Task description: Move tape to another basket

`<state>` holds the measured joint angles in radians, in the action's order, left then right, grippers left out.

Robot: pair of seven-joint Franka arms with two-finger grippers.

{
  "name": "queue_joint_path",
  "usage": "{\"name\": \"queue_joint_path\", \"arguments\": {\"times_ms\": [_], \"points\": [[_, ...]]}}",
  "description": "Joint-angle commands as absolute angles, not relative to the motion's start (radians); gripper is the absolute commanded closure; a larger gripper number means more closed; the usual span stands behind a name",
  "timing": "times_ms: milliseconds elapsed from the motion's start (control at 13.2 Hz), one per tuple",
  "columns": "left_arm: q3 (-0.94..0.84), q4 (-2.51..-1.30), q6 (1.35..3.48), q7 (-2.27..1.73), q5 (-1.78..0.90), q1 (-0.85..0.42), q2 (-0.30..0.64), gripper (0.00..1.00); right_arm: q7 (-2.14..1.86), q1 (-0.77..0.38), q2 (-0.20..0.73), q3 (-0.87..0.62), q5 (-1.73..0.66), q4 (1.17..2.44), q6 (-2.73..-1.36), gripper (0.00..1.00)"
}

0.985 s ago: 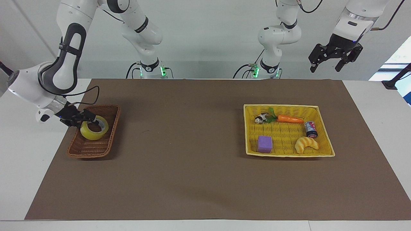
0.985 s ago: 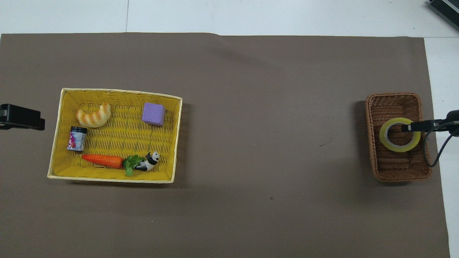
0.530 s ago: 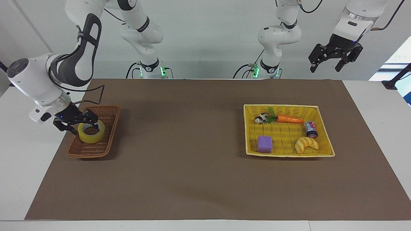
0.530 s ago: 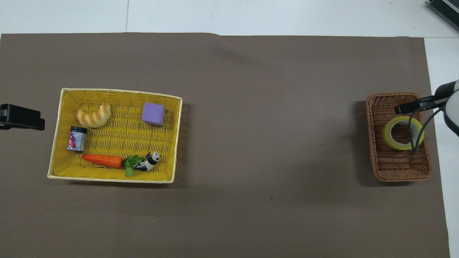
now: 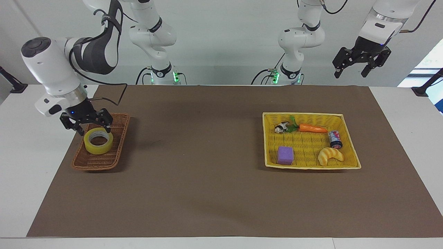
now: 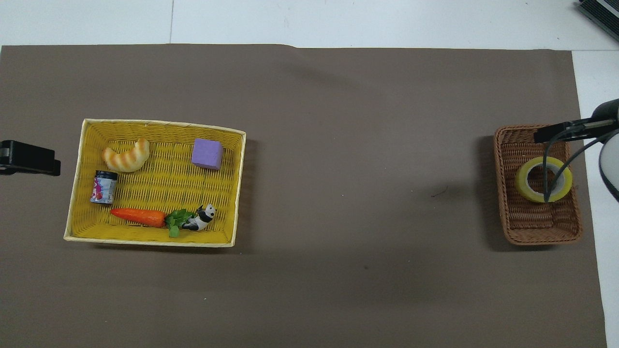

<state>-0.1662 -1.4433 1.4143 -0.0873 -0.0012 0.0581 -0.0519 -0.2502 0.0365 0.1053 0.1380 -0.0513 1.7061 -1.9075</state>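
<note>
Hovering with fingers apart above the tape (image 5: pixel 98 140), the right end effector (image 5: pixel 87 128) holds nothing; the tape lies flat in the brown basket (image 5: pixel 90 161). The left end effector (image 5: pixel 351 72) waits open, raised over the table's (image 5: pixel 214 193) edge.

The right gripper (image 5: pixel 92 128) is rising away from the tape (image 5: pixel 98 140), its jaws open and empty; the tape is now lying flat in the brown basket (image 5: pixel 114 157), no longer tilted. The right arm is swinging upward above the basket's end farther from the robots.

Tape (image 6: pixel 543 180) lies flat in brown basket (image 6: pixel 537 232), now clear of the gripper.
</note>
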Motion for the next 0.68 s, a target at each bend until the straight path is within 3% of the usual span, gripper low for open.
{"name": "queue_joint_path", "arguments": {"times_ms": [0,455,606], "points": [[-0.173,-1.442,1.394,-0.074,-0.018,0.077,-0.064,0.0,-0.18,0.038,0.014,0.132,-0.038,1.717,-1.809,0.0],[-0.173,-1.442,1.394,-0.074,-0.018,0.077,-0.064,0.0,-0.176,0.04,-0.003,0.137,-0.038,1.49,-1.464,0.0],[-0.173,-1.442,1.394,-0.074,-0.018,0.077,-0.064,0.0,-0.146,0.038,-0.033,0.132,-0.031,1.477,-1.399,0.0]]}}
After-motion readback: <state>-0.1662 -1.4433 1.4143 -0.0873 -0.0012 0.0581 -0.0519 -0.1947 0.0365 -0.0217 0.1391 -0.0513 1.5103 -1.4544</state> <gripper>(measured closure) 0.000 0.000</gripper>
